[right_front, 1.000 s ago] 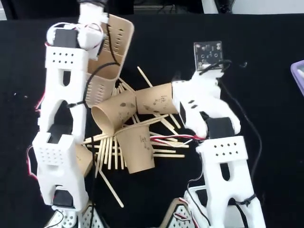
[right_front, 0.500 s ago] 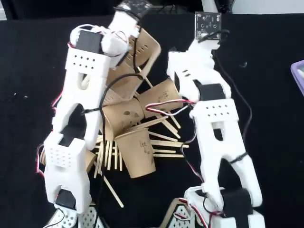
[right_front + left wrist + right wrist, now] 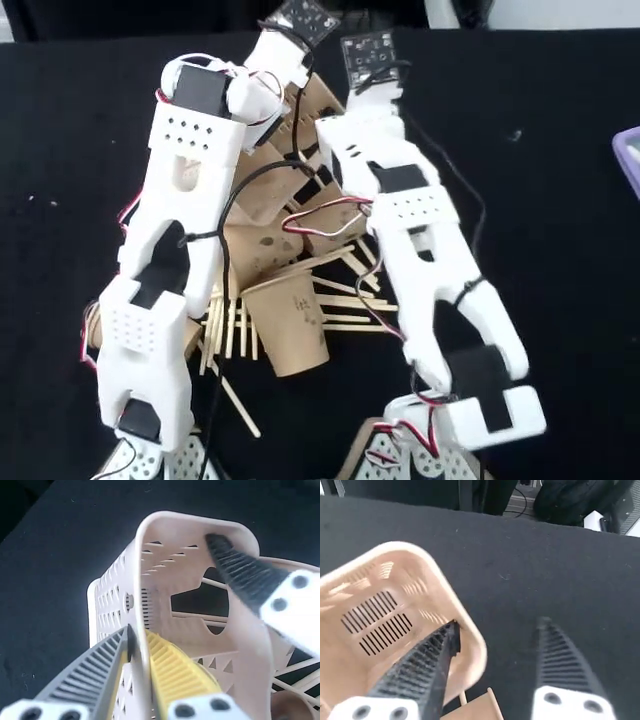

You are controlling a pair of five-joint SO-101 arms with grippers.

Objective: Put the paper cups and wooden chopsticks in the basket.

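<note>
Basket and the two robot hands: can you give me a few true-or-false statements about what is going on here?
1. The left hand clamps the basket by its wall. True.
2. A pile of paper cups and chopsticks lies on the table. True.
3. The right hand is shut on a paper cup. False: it is open, one finger inside the basket's rim, the other outside.
4. The table is white. False: it is black.

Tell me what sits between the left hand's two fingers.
The basket wall stands edge-on inside the left hand, both fingers against it; the left wrist view shows this.
</note>
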